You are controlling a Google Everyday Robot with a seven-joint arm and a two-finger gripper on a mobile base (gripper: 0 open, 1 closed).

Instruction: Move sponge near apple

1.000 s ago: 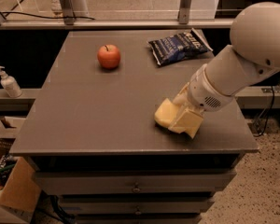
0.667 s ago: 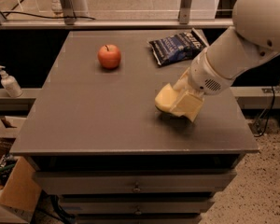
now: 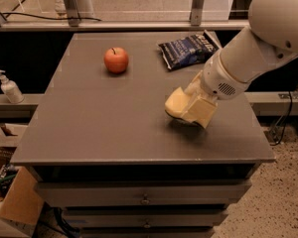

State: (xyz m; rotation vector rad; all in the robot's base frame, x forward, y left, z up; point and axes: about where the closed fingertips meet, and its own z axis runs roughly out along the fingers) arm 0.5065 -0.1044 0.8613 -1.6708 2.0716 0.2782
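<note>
The red-orange apple (image 3: 116, 60) stands on the far left part of the grey table (image 3: 89, 123). The grey sponge (image 3: 173, 103) is at the right middle of the table, well to the right of and nearer than the apple. My gripper (image 3: 192, 111) comes in from the upper right on the white arm and is shut on the sponge. It holds the sponge slightly above the tabletop, with a shadow beneath. The gripper's blocky yellow fingers (image 3: 203, 112) cover nearly all of the sponge.
A dark blue chip bag (image 3: 188, 49) lies at the table's far right, behind the gripper. A soap bottle (image 3: 9, 87) stands on a ledge to the left. A cardboard box (image 3: 15, 207) sits on the floor at the lower left. Drawers (image 3: 144, 197) are below the tabletop.
The gripper has moved with the sponge up and away from the table's front right, rising a little off the surface. The apple and the bag have not moved.
</note>
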